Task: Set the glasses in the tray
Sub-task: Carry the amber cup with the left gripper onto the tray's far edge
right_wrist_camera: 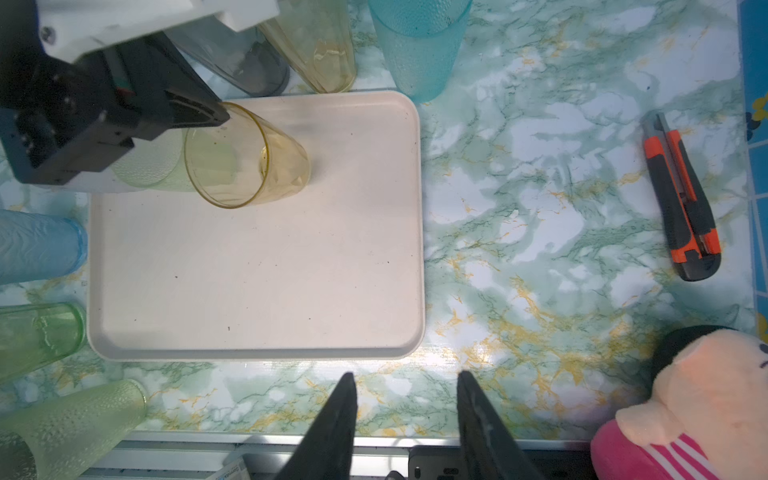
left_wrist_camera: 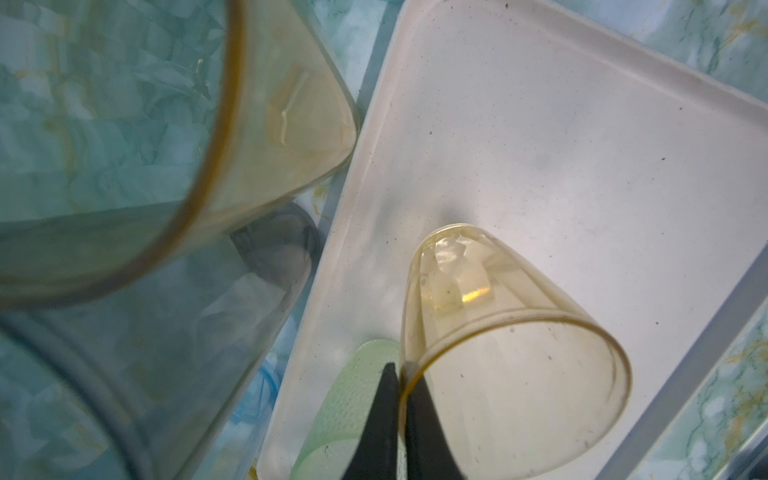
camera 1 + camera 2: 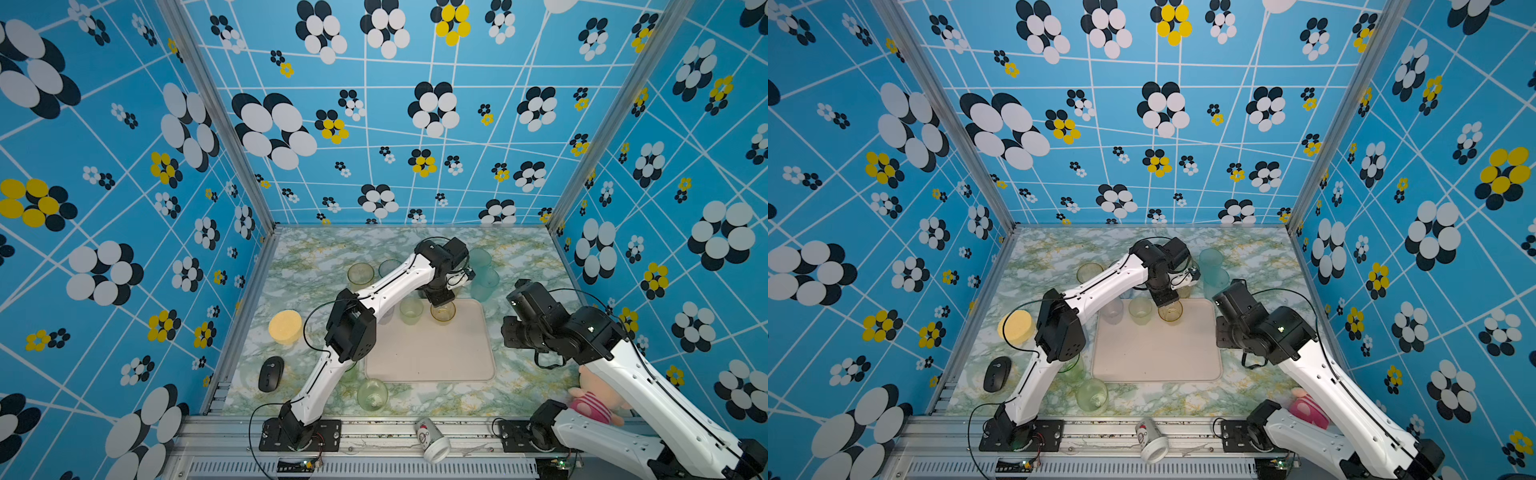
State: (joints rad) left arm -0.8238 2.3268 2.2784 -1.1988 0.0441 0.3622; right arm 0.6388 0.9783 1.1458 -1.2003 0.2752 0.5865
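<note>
Your left gripper (image 2: 398, 374) was pinching the rim of the translucent amber tumbler (image 1: 245, 158), which stood at the far edge of the cream-pink rectangular tray (image 1: 257, 270), beside a pale green tumbler (image 3: 411, 309). Set-down looked nearly done; the next move called for releasing and lifting straight clear. Your right gripper (image 1: 405, 386) hung spread, empty. The red print on the white paper cup (image 3: 432, 444) was unreadable.

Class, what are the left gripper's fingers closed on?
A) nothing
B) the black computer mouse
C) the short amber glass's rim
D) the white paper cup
C: the left gripper pinches the rim of the short amber translucent glass over the cream-pink rectangular tray, its black fingers together.
</note>
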